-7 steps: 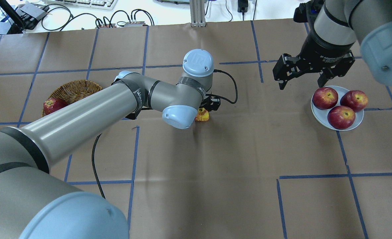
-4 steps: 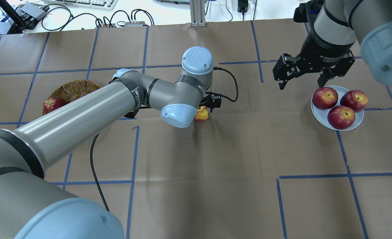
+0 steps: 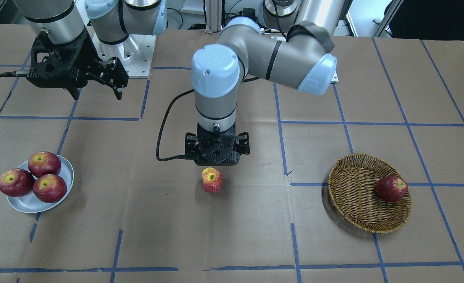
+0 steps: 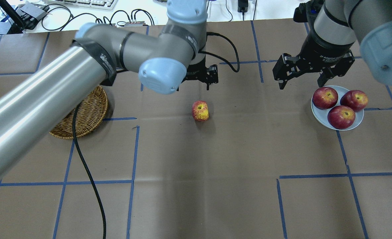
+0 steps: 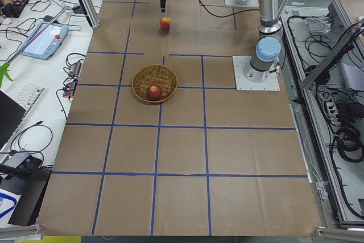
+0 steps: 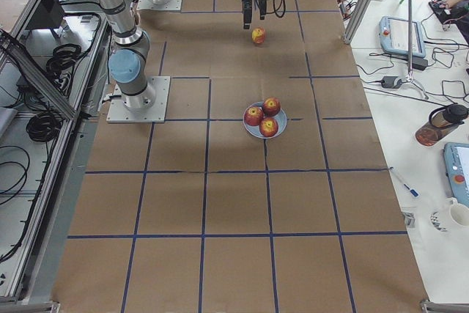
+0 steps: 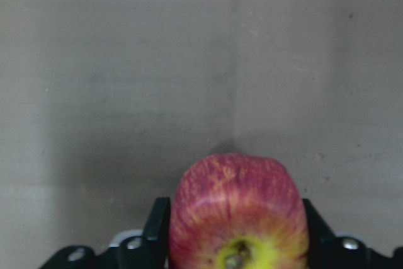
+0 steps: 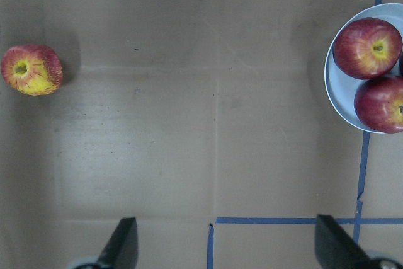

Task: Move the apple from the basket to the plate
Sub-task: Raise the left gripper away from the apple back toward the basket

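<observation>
**Streaked apple on open table, midway between basket and plate**

Brown paper-covered table point(image 4: 216, 199) with a blue tape grid.

The streaky pinkish-red apple point(image 4: 200, 111) with a wide yellow stem patch rests on the paper at mid-table. It is well apart from both containers and in neither.

To the robot's left is the round brown woven wicker basket point(image 3: 354, 196). One dark red apple point(image 3: 391, 188) lies against its wall. From overhead the left arm covers that part of the basket.

To the robot's right is the small round white-grey plate point(image 4: 357, 122). Three dark red apples point(image 4: 341, 117) sit on it, bunched together.

The left gripper point(image 3: 217, 151) points straight down well above the streaked apple. Its jaws are spread and it grips nothing. In the wrist view a finger point(image 7: 157, 231) shows on either side of the fruit.

Farther back, the right gripper point(image 4: 301, 84) hangs off the table near the plate's far-left rim. Its jaws are wide apart and empty.
</observation>
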